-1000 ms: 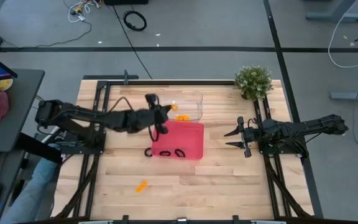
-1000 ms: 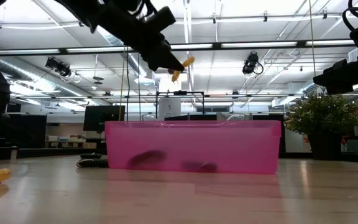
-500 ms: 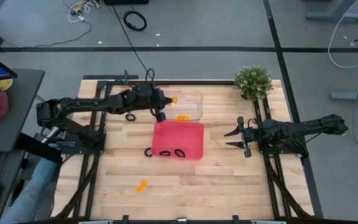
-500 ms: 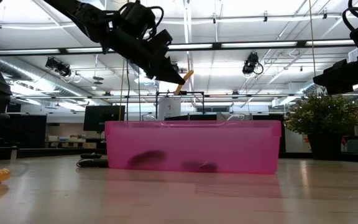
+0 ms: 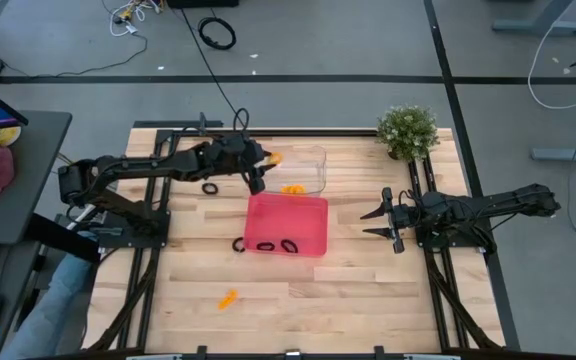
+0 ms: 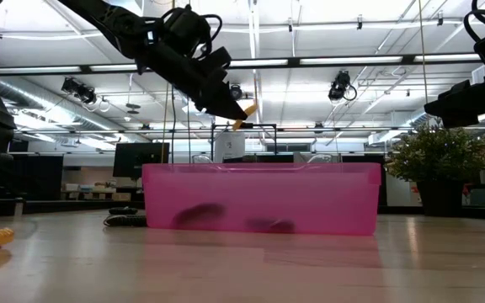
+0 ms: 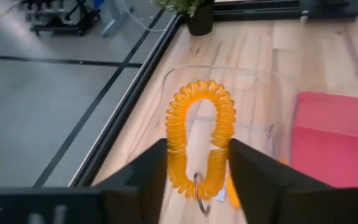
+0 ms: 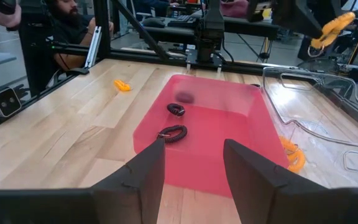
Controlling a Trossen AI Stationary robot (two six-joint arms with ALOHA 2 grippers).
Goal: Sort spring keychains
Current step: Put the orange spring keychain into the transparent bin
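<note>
Orange keychain [image 7: 201,144] being let go by the opening left gripper [image 5: 261,166], in the air over the near-left end of the clear tray [image 5: 318,158], above table level; in the low view the keychain [image 6: 244,113] hangs off the fingertips above the pink tray [image 6: 259,198]. Left wrist view shows the coil loop standing upright between the two fingers [image 7: 146,180], metal ring at its lower end. Another orange keychain [image 5: 293,189] lies inside the clear tray. Two black keychains [image 8: 173,132] lie in the pink tray [image 5: 290,222], near its front edge. One black keychain [image 5: 239,245] on the table just beside the pink tray's front-left corner, another black one [image 5: 209,187] on the table under the left arm. One orange keychain [image 5: 228,298] on the table, well apart, toward the front. Right gripper [image 5: 380,222] waits right of the pink tray, fingers spread, nothing between them. Plant [image 5: 407,130] at the table's far right corner.
</note>
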